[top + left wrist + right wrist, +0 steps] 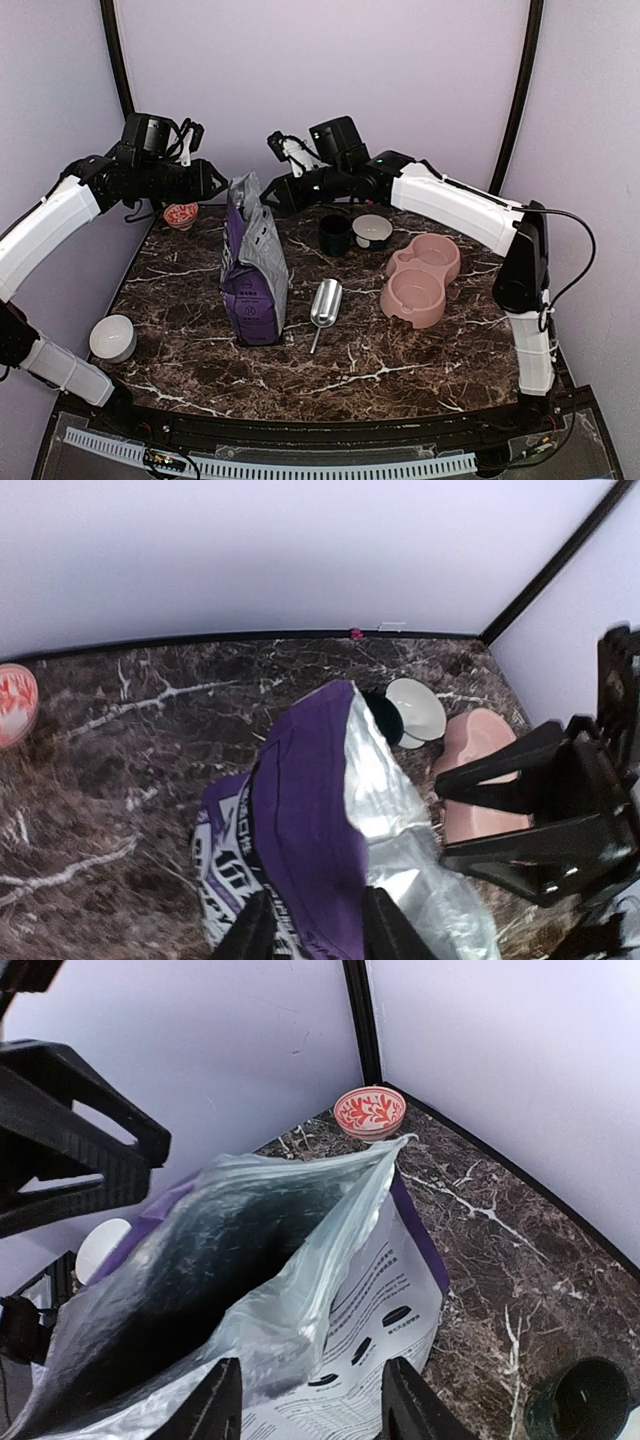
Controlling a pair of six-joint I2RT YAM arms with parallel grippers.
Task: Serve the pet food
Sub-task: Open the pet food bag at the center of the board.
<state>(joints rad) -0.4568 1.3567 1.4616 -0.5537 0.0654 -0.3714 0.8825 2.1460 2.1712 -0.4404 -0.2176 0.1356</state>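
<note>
Counter (400, 360): dark marble, white veins. On it:
- 1 purple-grey bag (255, 275), upright, centre-left
- 1 metal scoop (325, 305), just right of the bag
- 1 pink double bowl (410, 312), right side
- dark cup (335, 235) beside back white bowl (372, 231)
- red-patterned bowl (181, 215), back-left
- front white bowl (112, 338), near-left

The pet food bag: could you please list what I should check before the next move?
1. The bag stands upright: ok.
2. Its mouth is open: ok.
3. Any pet food visible inside: cannot tell, the interior is dark.
4. The scoop lies free beside the bag: ok.
5. The pink double bowl is empty: ok.
6. The left gripper and right gripper grip the bag's rim: not ok, jaws apart astride it.
</note>
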